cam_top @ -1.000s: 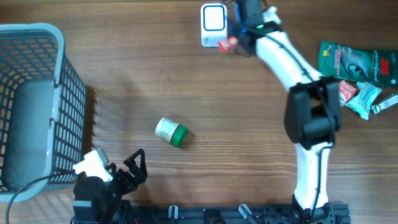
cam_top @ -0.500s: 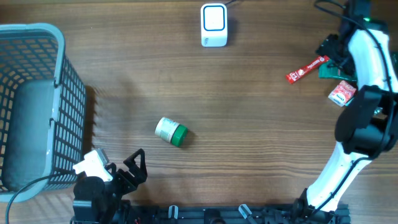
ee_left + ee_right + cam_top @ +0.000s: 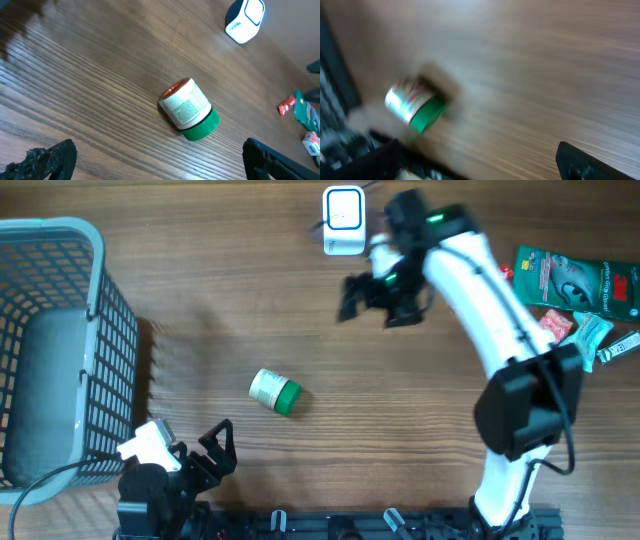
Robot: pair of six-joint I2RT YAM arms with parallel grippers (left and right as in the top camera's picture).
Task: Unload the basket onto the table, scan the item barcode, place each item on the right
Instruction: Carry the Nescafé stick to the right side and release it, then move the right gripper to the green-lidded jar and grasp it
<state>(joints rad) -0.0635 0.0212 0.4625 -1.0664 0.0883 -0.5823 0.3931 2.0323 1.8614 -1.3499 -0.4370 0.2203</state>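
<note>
Jar on side: white label, print illegible; green lid.

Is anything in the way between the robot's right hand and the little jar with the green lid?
No, nothing visible. Only bare table lies between the open right gripper and the jar, which lies on its side.

1. The tabletop's left edge is being taken up by the tall basket.
2. The middle is being blocked only by the lying jar; bare wood is being shown all round it.
3. The far edge's middle is being occupied by the scanner.
4. The right half is being crossed by the right arm, from the near edge towards the scanner.
5. The far right corner is being crowded by packets.
</note>
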